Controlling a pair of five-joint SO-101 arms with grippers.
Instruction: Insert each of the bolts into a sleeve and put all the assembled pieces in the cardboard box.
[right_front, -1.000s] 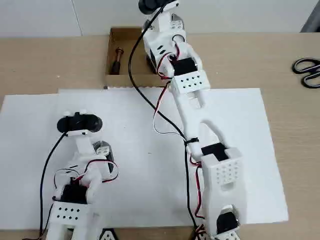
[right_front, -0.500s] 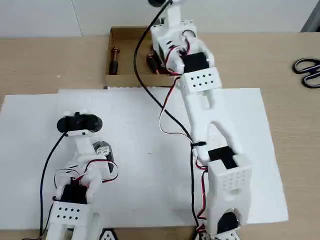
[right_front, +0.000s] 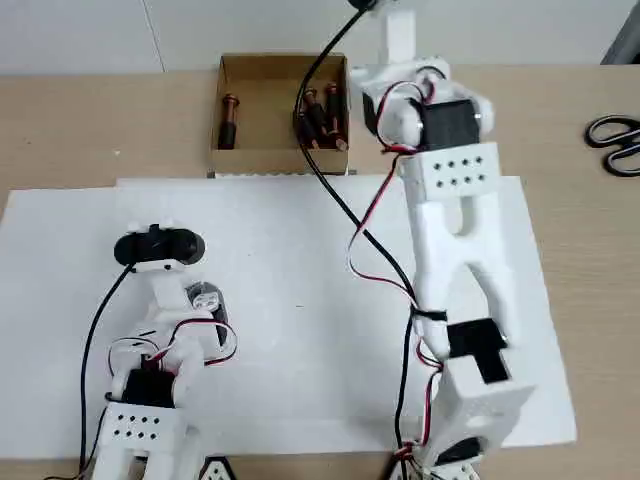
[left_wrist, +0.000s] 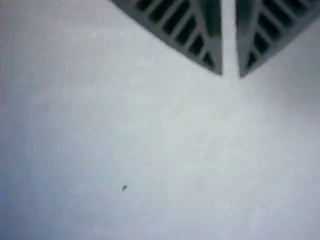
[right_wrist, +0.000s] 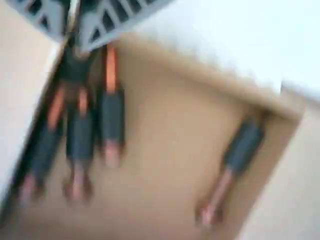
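The cardboard box (right_front: 280, 160) stands at the table's far edge, just beyond the white paper. One assembled bolt-and-sleeve piece (right_front: 230, 118) lies along its left wall. Three more pieces (right_front: 320, 112) lie bunched at its right wall. The right wrist view shows those three pieces (right_wrist: 80, 140) and the single piece (right_wrist: 240, 150) on the box floor (right_wrist: 165, 165). My right gripper (right_wrist: 73, 30) hangs shut and empty above the bunch. The right arm (right_front: 440, 130) stretches past the box's right side. My left gripper (left_wrist: 230, 72) is shut over bare paper, its arm (right_front: 165, 300) folded at front left.
A large white paper sheet (right_front: 300, 300) covers the middle of the wooden table. Black scissors (right_front: 615, 140) lie at the far right edge. Black and red cables (right_front: 350, 220) trail from the right arm across the paper.
The right arm has swung right and back from above the box, uncovering the pieces at its right wall. The left arm has kept still.
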